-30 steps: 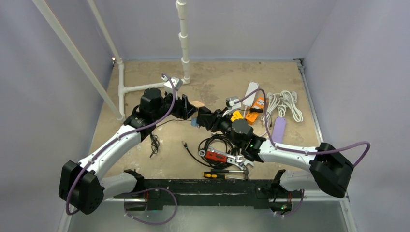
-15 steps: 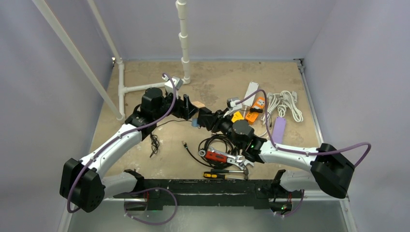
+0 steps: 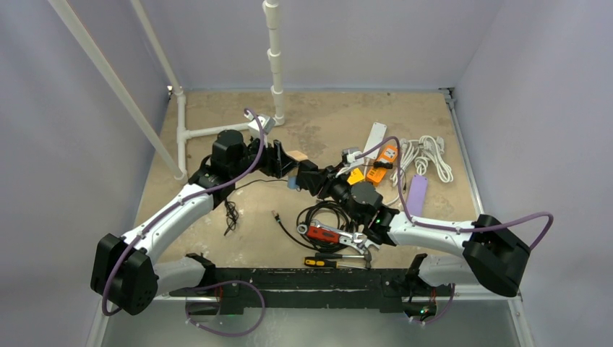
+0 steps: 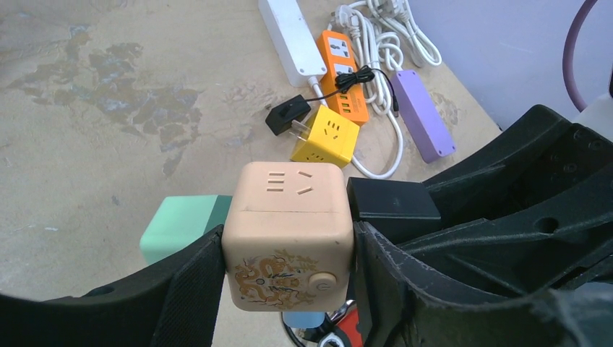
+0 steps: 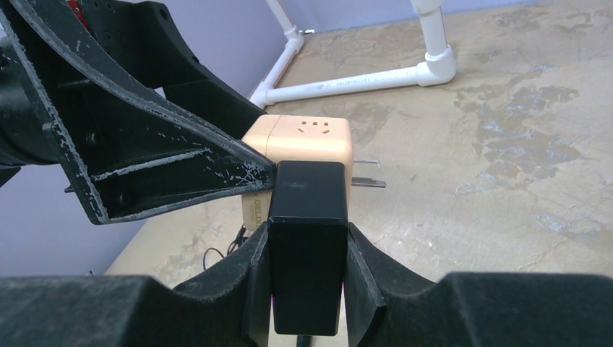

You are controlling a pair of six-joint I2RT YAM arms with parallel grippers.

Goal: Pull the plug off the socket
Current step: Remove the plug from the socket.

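The pulling step is in hand. The left hand (image 4: 285, 262) is shut on the socket cube (image 4: 288, 210), with one finger on each side of it, and holds it up off the counter (image 4: 87, 108). The right hand (image 5: 307, 254) is shut on the black plug (image 5: 309, 206), which is squeezed between its two fingers. The plug sits right at the tip of the right hand. Its front end is pressed against the side of the cube. I see no gap between them, so I think the plug is not out yet.

Next, I think the two hands must move apart in a straight line. The right hand should pull back toward its own arm. The left hand should hold the cube tight so it does not slip or twist.

Both arms reach out over the counter and bend in toward each other, so the hands meet tip to tip.
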